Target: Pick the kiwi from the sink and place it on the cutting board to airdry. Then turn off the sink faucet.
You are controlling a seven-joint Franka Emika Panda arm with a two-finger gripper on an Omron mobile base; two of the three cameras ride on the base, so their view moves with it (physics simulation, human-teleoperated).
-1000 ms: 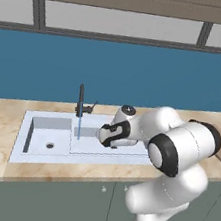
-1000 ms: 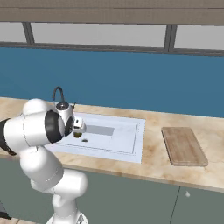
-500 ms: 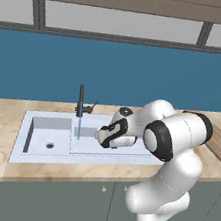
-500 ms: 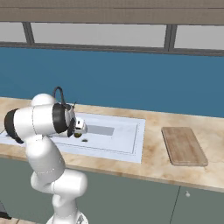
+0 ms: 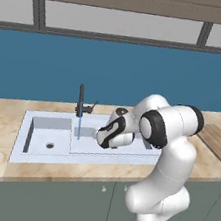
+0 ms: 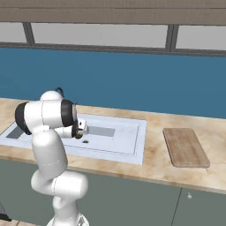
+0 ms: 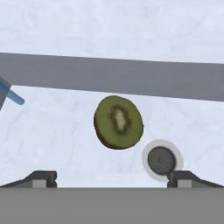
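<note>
The kiwi (image 7: 118, 122), a small oval with a green cut face and a brown rim, lies on the white floor of the sink's wide basin, close to the dark drain hole (image 7: 161, 160). My gripper (image 7: 113, 179) hangs open just above it, and its two dark fingertips (image 7: 41, 178) stand wide apart with nothing between them. In the base views the gripper (image 5: 100, 137) (image 6: 79, 134) reaches down into the sink (image 5: 35, 153). The dark sink faucet (image 5: 81, 103) stands behind the basin, and a blue water stream (image 5: 79, 128) runs from it. The wooden cutting board (image 6: 184, 147) (image 5: 219, 141) lies on the counter to the right.
The smaller square basin with its own drain (image 5: 49, 145) is at the left. A marbled beige countertop (image 6: 154, 163) surrounds the sink, with a blue wall and windows behind. My white elbow bulks over the right part of the sink.
The arm's elbow has swung in closer over the sink, and the hand has stayed low over the wide basin. The jaws remain open.
</note>
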